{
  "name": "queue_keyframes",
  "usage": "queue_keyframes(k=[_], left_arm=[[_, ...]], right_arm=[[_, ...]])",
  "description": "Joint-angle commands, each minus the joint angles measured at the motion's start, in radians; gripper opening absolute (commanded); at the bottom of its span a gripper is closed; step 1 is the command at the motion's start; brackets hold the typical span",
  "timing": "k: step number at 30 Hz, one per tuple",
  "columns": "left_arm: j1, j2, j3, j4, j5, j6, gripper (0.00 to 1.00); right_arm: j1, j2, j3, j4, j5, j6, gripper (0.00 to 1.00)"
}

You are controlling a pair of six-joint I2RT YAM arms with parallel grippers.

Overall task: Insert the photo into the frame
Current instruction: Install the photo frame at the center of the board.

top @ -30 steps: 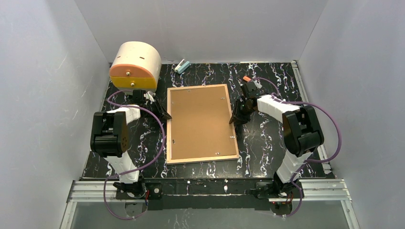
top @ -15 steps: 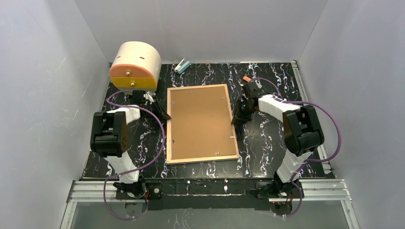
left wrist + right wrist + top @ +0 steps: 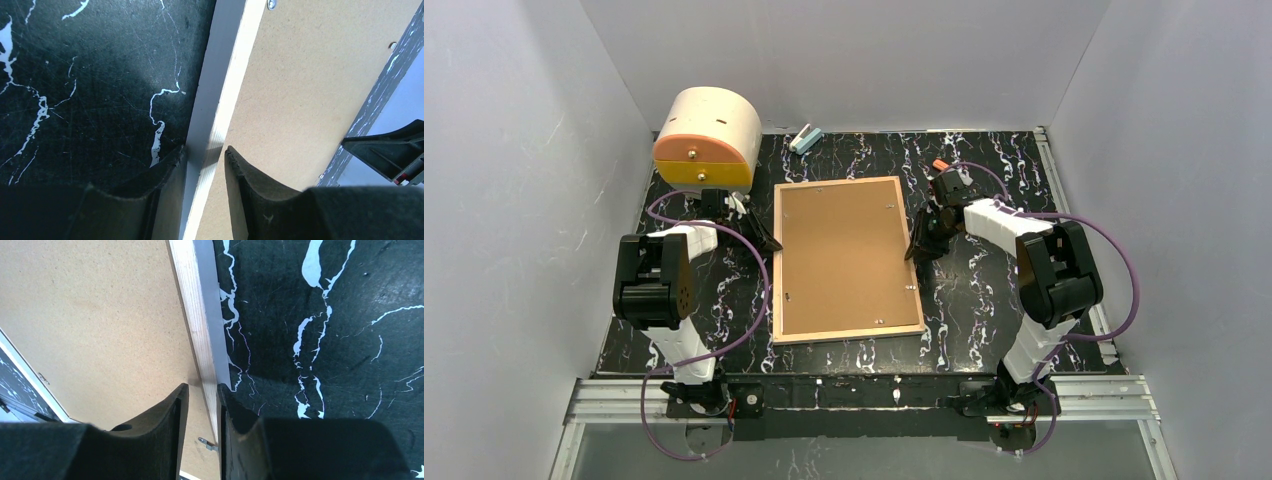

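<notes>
- Left pincer (image 3: 204,159) clenched on the frame's (image 3: 222,75) left rim, with one finger outside it and one over the backing board (image 3: 310,90).
- Right pincer (image 3: 200,395) grips the right rim the same way, mirrored.
- Frame lies back-up mid-worktop (image 3: 984,300), long sides running near-to-far.
- The backing's metal tabs are likely next. Backing is on, photo not visible.

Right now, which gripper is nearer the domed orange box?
Left. The left gripper is on the frame at its left rim, near the box; the right gripper, at the opposite rim.
</notes>
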Motion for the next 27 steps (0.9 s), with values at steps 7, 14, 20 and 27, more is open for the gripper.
queue_keyframes(k=[7, 14, 20, 27], left_arm=[[-0.016, 0.011, -0.035, -0.049, -0.017, 0.013, 0.33], [-0.016, 0.009, -0.029, -0.056, -0.030, 0.018, 0.33], [-0.016, 0.010, -0.029, -0.056, -0.031, 0.019, 0.33], [-0.015, 0.012, -0.030, -0.058, -0.024, 0.021, 0.33]], right_arm=[[0.020, -0.061, -0.023, 0.027, -0.017, 0.027, 0.29], [0.020, -0.145, -0.016, 0.036, 0.043, 0.032, 0.44], [0.020, -0.116, -0.035, 0.035, 0.008, 0.030, 0.39], [0.020, -0.072, -0.063, 0.050, -0.026, 0.028, 0.40]])
